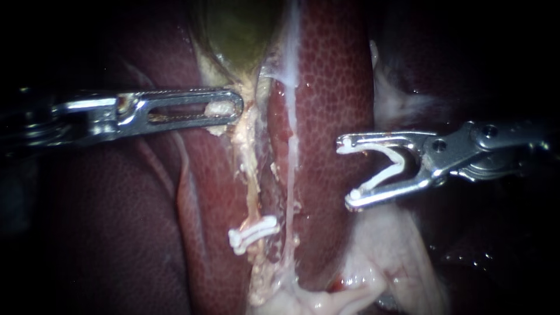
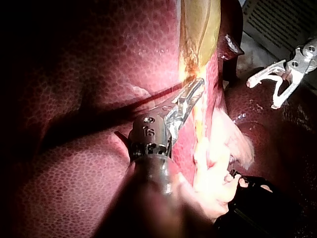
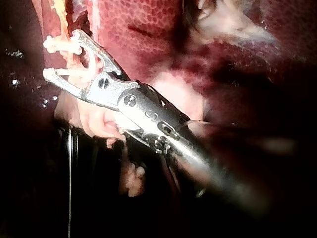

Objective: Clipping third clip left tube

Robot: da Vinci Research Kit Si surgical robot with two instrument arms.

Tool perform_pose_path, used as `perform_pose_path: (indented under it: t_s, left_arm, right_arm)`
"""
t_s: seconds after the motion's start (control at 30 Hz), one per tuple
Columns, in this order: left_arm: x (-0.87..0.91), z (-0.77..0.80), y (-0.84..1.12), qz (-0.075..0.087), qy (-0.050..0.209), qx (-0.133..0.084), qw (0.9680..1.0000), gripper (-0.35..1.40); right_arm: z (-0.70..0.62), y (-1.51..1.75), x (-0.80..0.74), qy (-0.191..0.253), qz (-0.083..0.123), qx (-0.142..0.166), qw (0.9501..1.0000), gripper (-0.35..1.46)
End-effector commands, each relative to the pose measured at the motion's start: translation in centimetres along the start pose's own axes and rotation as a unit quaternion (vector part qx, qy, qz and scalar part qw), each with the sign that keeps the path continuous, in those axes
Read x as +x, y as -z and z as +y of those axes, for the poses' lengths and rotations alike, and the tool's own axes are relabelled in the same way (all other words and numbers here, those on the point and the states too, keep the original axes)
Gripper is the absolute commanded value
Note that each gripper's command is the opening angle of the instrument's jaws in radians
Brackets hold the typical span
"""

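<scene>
endoscope view: left instrument point(image 1: 238, 108) claw clenched on tissue point(image 1: 219, 108) below gallbladder point(image 1: 239, 29). right instrument point(image 1: 346, 172) claw grasping open clip point(image 1: 396, 166), apart from left tube point(image 1: 252, 181); tube bears second clip point(image 1: 254, 233). left wrist view: printed sheet point(image 2: 277, 20), unreadable.

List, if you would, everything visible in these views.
liver: one, dark red, behind everything.
gallbladder: one, greenish-yellow, upper centre.
tube: one, yellowish, running down from the gallbladder.
whitish strand: one, white, right of the tube.
clip on the tube: one, white, low down.
loaded clip: one, white, open, held between the right instrument's jaws, clear of the tube.
pale tissue: one patch, pinkish-white, lower right.
left instrument: one, metallic, jaws closed on the gallbladder's lower end.
right instrument: one, metallic, over the liver.
</scene>
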Motion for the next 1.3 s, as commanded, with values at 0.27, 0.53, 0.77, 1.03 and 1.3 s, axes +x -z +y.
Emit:
perform_pose_path:
  t_s: [0.27, 0.53, 0.77, 1.03, 1.3]
  left_arm:
    - [-0.07, -0.04, 0.13, 0.003, 0.002, 0.003, 1.0, -0.21]
    - [-0.26, -0.05, 0.37, 0.005, 0.006, 0.003, 1.0, -0.21]
    - [-0.41, -0.09, 0.57, -0.006, 0.011, 0.002, 0.9999, -0.21]
    - [-0.48, -0.11, 0.68, -0.012, 0.013, 0.001, 0.9998, -0.21]
    - [-0.48, -0.11, 0.7, -0.012, 0.013, 0.002, 0.9998, -0.21]
  right_arm:
    - [0.01, 0.0, 0.0, 0.0, 0.0, 0.0, 1.0, 0.6]
    - [0.02, -0.01, -0.01, 0.0, 0.0, -0.001, 1.0, 0.6]
    - [0.02, -0.02, -0.01, 0.0, 0.0, -0.001, 1.0, 0.6]
    - [0.02, -0.03, -0.01, 0.0, 0.001, -0.001, 1.0, 0.6]
    - [0.05, -0.18, -0.07, 0.002, 0.002, -0.005, 1.0, 0.6]
